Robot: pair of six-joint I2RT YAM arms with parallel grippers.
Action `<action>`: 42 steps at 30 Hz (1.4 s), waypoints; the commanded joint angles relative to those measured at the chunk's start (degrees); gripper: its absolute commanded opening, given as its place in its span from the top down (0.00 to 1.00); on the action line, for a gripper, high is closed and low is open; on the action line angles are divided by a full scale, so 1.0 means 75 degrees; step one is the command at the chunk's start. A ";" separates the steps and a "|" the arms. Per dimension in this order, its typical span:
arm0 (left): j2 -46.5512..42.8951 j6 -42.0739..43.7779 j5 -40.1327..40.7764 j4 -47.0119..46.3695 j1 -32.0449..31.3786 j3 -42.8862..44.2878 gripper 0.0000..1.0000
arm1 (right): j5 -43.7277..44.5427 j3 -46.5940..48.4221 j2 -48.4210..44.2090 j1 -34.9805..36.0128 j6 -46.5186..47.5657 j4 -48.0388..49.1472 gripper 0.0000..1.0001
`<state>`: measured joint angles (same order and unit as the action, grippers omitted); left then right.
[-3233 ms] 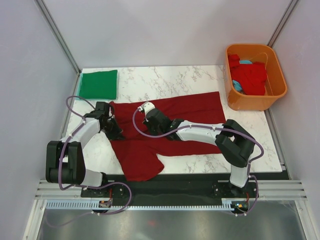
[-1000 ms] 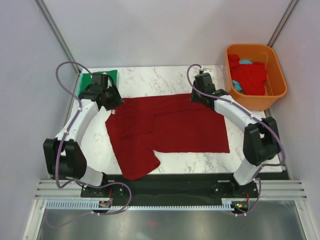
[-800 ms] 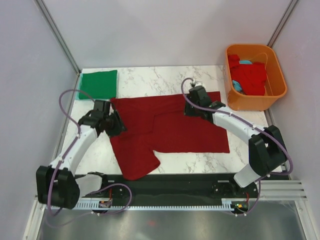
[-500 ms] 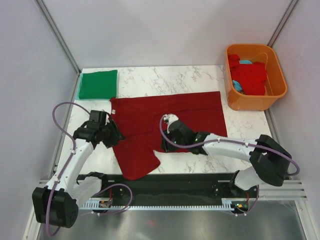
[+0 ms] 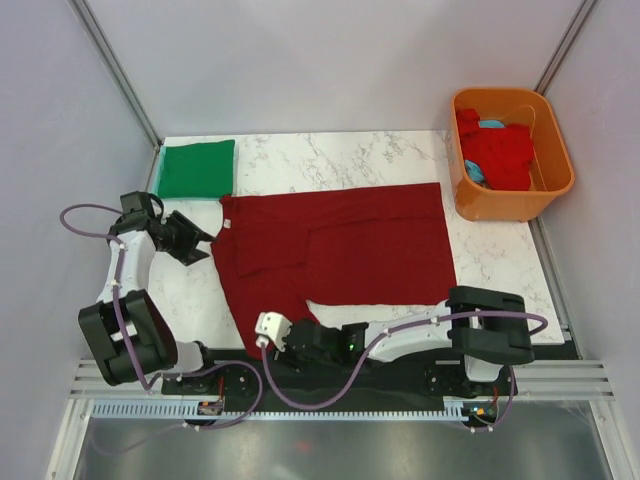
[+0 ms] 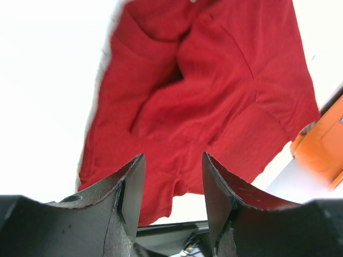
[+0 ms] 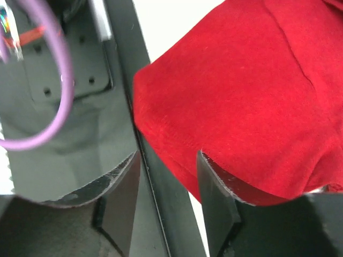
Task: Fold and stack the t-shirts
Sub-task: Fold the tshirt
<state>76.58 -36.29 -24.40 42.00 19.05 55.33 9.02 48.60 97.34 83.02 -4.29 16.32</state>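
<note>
The maroon shirt (image 5: 340,245) is lying spread flat across the middle of the counter (image 5: 340,160). Its 9 o'clock half is showing a second layer of cloth on top. One lobe is trailing toward 6 o'clock and reaching the near edge.

The green shirt (image 5: 197,168) is sitting folded into a neat square at the 10 o'clock corner, apart from the maroon one. At 2 o'clock the orange tub (image 5: 462,185) is holding crumpled red shirts (image 5: 497,150), with a scrap of light blue cloth (image 5: 477,173) peeking out beside them.

The left end effector (image 5: 203,243) is hovering at 9 o'clock, just off the maroon shirt's edge. In its wrist view the end effector (image 6: 171,163) is standing moderately wide, with nothing between the fingers (image 6: 131,187) and the shirt (image 6: 203,96) filling the scene beyond.

The right end effector (image 5: 268,338) is reaching across to 7 o'clock, at the trailing lobe. In its own view (where the cloth (image 7: 241,96) looks brighter red) the end effector (image 7: 166,160) is parted. It is gripping nothing, and is poised over the shirt's edge and the black rail (image 7: 161,214) along the counter's near side.
</note>
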 commanded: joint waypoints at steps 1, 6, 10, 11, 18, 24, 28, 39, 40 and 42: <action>0.0371 0.0093 -0.0730 -0.0478 0.0249 0.0321 0.46 | 0.1070 0.0177 0.0216 0.0496 0.1518 0.0683 0.44; 0.0909 0.0175 -0.0754 -0.0584 0.0355 0.0802 0.46 | 0.1353 0.0234 0.0649 0.0836 0.2470 0.0684 0.39; 0.1215 0.0163 -0.0836 -0.0689 0.0402 0.0954 0.46 | 0.1574 0.0516 0.1165 0.0883 0.3021 0.0567 0.38; 0.1262 0.0129 -0.0859 -0.0782 0.0390 0.0943 0.46 | 0.1680 0.0574 0.1259 0.0907 0.3184 0.0520 0.38; 0.1579 0.0023 -0.1152 -0.1287 0.0366 0.0802 0.46 | 0.2266 0.1101 0.1996 0.1024 0.3911 0.0496 0.39; 0.1813 0.0151 -0.1223 -0.1393 0.0366 0.0896 0.47 | 0.2419 0.1138 0.2093 0.1082 0.4112 0.0508 0.58; 0.1661 0.0421 -0.0802 -0.1392 0.0355 0.0908 0.47 | 0.2525 0.1090 0.1694 0.1094 0.3914 0.0789 0.79; 0.1122 0.0925 0.0113 -0.1393 0.0249 0.0557 0.45 | 0.0756 0.2132 0.1435 -0.0461 0.1793 0.0135 0.97; 0.1029 0.0925 0.0125 -0.1393 0.0226 0.0463 0.45 | 0.0604 0.2238 0.1493 -0.0615 0.1594 -0.0029 0.96; 0.0865 0.0960 0.0312 -0.1381 0.0133 0.0357 0.45 | 0.0392 0.2518 0.1704 -0.1036 0.1068 -0.0217 0.96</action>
<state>86.24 -32.32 -24.84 32.67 20.88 59.11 16.58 63.61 109.14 78.96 11.90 17.26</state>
